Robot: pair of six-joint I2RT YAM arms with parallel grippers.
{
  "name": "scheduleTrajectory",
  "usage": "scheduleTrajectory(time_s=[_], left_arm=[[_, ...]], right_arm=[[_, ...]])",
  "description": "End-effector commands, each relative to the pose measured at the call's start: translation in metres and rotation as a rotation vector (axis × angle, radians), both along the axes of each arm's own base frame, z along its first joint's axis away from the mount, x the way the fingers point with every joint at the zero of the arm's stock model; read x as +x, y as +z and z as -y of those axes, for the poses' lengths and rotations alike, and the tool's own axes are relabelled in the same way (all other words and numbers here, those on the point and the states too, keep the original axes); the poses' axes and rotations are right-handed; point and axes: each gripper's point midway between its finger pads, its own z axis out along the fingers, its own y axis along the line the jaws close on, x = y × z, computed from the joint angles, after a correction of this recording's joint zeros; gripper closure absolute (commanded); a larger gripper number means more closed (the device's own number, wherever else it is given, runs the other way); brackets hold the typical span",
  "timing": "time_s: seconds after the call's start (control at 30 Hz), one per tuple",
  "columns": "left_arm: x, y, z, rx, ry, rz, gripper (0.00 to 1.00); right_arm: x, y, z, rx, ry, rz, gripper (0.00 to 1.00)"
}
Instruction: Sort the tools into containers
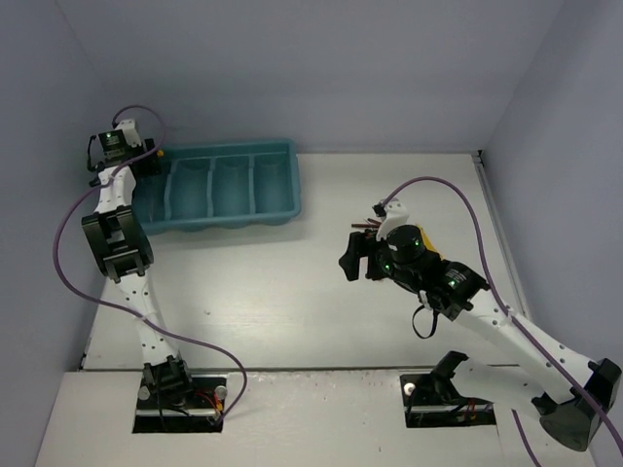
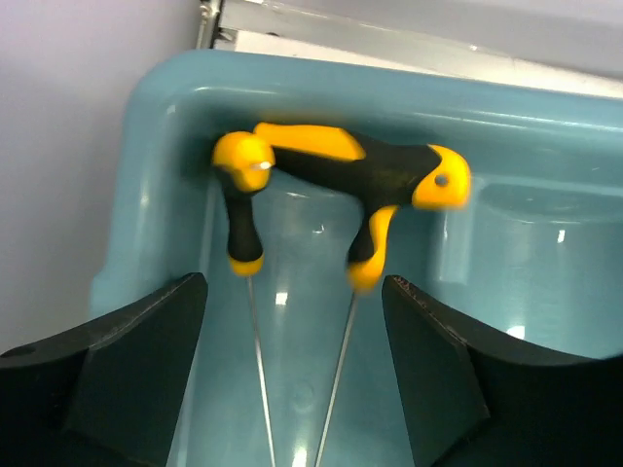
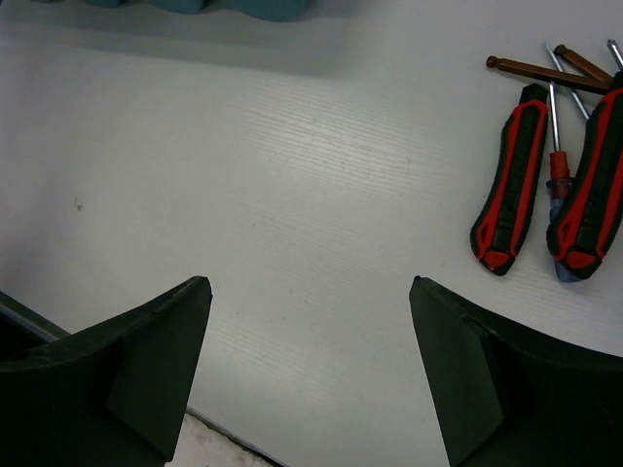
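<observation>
Jaws on my left arm point(image 1: 117, 238) stand spread over the tray's point(image 1: 282, 216) left-end compartment, presumably to leave two yellow-handled tools point(image 2: 341, 175) lying there, while my right jaws, likewise spread, hover well right of the tray near red-handled tools point(image 3: 511, 185) awaiting pickup.

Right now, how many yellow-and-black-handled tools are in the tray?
2, both in the end compartment of the tray: a straight-handled screwdriver on the left, a T-handled tool beside it on the right. More may be hidden outside this view.

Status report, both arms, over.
Left pincer open over tray, yellow-handled tools lying inside. Right pincer open above table, red-handled tools nearby. Nothing seen in the way.
</observation>
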Motion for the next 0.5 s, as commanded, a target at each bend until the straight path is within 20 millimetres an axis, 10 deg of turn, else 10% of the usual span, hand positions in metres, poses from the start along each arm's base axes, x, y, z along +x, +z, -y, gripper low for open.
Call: scheduleTrajectory(time_s=[0.0,0.2,0.47], left_arm=[[-0.01,0.174,-0.002,0.015,0.056,0.326,0.24],[-0.063,0.277,0.044,-0.079,0.057,0.443,0.19],[-0.169,0.309,0.142,-0.257,-0.029,0.443,0.18]], right_arm=[[0.014,0.008,0.024,-0.018,-0.138,0.063,0.2],[0.032,-0.009,0.057,-0.118,-0.289,0.042,0.23],[0.078,-0.072,0.122,-0.275,-0.458,-0.152,0.24]])
